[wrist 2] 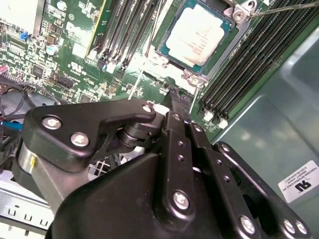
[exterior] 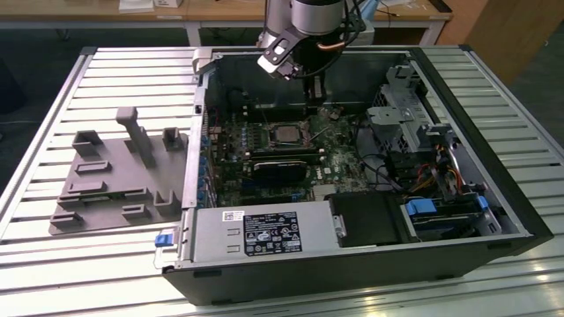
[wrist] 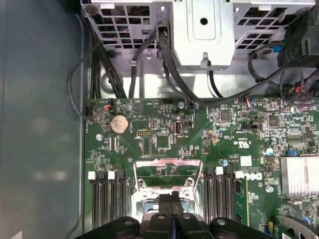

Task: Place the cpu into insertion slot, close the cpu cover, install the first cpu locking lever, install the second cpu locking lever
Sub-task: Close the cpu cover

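The cpu (wrist 2: 195,34) lies flat in the insertion slot (wrist 2: 160,50), its dull silver top facing up, near the middle of the green motherboard (wrist: 159,114). In the first wrist view the cpu cover (wrist: 167,163) shows as a silver frame just beyond the fingertips, with green board visible through its window. Whether it lies flat or stands tilted cannot be told. The gripper (wrist: 172,198) reaches down into the case beside the slot, on the side toward the drive cage. Its two black fingers (wrist 2: 175,124) are pressed together, and nothing is seen between them. The tips are close to the slot's grey metal edge; contact cannot be judged.

Long black memory slots (wrist: 107,199) run along both sides of the slot, leaving only narrow strips of board. A round coin cell (wrist: 118,124) sits further out on the board, and a finned silver heatsink (wrist: 299,174) sits near one board edge.

The open computer case (exterior: 493,165) walls the board in. It also holds a power supply (exterior: 264,234) along its near wall, a metal drive cage (exterior: 405,99) on the exterior view's right, and bundles of black cables (wrist: 169,64).

The case rests on a slatted metal table (exterior: 132,72). A grey moulded fixture (exterior: 115,178) lies on the table at the exterior view's left, just beside the case. Wooden desks (exterior: 88,10) stand beyond the table's far edge.
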`<action>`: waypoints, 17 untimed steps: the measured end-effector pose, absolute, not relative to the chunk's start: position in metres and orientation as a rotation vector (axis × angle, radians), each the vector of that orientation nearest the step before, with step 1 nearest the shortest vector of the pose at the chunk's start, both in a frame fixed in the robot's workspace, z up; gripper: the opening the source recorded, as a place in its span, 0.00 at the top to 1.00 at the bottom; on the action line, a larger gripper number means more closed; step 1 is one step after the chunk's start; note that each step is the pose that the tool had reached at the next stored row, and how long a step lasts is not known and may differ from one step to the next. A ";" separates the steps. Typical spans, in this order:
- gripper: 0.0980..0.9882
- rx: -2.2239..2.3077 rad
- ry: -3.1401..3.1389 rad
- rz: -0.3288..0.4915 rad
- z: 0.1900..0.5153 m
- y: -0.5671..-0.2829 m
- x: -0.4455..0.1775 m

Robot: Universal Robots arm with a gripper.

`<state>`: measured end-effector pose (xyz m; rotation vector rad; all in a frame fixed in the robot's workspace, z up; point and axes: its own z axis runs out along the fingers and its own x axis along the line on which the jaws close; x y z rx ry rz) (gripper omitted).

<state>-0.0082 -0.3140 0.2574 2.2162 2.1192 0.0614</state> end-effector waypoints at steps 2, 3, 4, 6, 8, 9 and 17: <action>1.00 2.216 2.119 0.061 0.258 -0.314 -0.008; 1.00 2.216 2.119 0.061 0.258 -0.314 -0.008; 1.00 2.216 2.119 0.061 0.258 -0.314 -0.007; 1.00 2.216 2.119 0.061 0.258 -0.314 -0.004; 1.00 2.216 2.119 0.061 0.258 -0.314 0.001; 1.00 2.216 2.119 0.061 0.258 -0.314 0.004; 1.00 2.216 2.119 0.061 0.258 -0.314 0.030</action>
